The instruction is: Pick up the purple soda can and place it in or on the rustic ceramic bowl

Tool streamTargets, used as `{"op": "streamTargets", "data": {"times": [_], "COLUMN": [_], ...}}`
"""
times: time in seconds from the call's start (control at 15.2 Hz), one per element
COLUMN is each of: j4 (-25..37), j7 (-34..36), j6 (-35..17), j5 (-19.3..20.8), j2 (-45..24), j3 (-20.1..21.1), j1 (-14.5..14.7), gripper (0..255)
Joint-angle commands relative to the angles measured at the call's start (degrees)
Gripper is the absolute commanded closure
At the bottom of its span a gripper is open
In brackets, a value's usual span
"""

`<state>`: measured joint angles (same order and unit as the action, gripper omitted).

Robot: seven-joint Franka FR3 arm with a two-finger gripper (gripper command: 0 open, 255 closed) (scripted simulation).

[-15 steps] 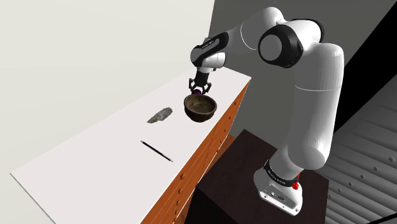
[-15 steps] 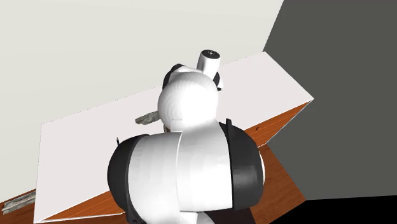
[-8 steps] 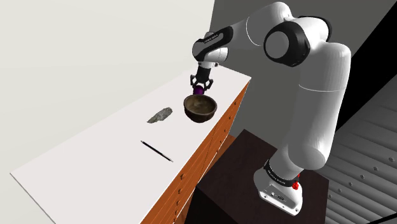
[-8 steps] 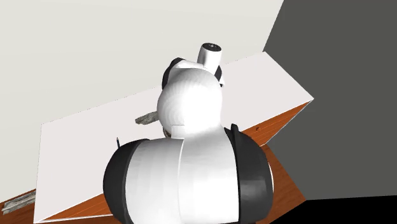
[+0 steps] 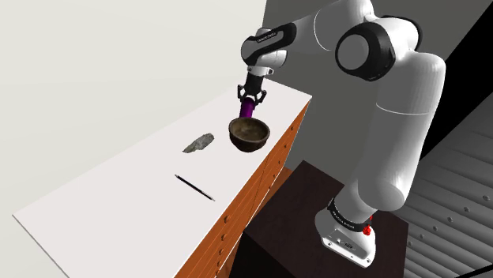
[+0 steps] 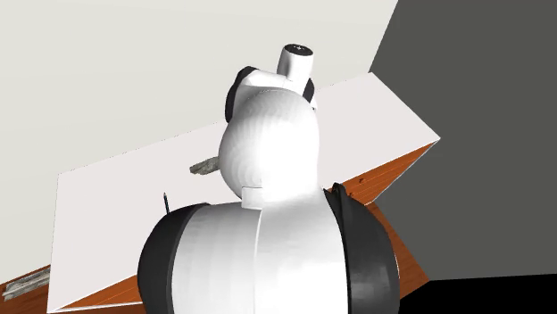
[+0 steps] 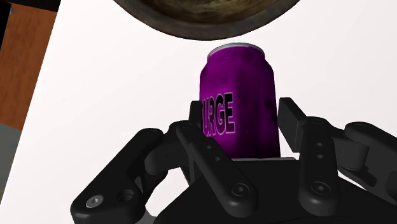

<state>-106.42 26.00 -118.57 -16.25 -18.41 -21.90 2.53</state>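
In the upper middle of the shoulder view, the end effector [image 5: 251, 95] points down, its 2 black fingers closed on the upright purple soda can [image 5: 250, 108], which hangs just behind the brown ceramic bowl [image 5: 249, 134]. In the wrist view the can is clasped between both fingers [image 7: 195, 113], with "URGE" lettered on its side and the bowl beyond it. The bowl stands on the white tabletop [image 5: 118, 182]. A grey lump [image 5: 198, 143] and a thin black pen [image 5: 194, 187] lie toward the frame's lower left.
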Motion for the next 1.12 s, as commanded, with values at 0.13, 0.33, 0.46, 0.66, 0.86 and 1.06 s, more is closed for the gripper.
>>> {"op": "streamTargets", "data": {"times": [0.13,0.33,0.46,0.66,0.86,1.06], "j4": [1.21,2.34,3.16,4.50,5.96,7.56], "j7": [0.82,1.38,1.74,2.25,2.73,3.17], "j6": [2.48,4.42,5.73,7.73,9.77,11.84], "j5": [0.89,1.47,1.83,2.32,2.75,3.12], "j2": [1.47,2.41,2.97,3.75,4.42,4.98], "j3": [-0.30,-0.49,-0.60,-0.74,-0.86,-0.96], "j1": [0.19,0.28,0.33,0.38,0.40,0.40], "gripper": [255,255,255,255,255,255]}}
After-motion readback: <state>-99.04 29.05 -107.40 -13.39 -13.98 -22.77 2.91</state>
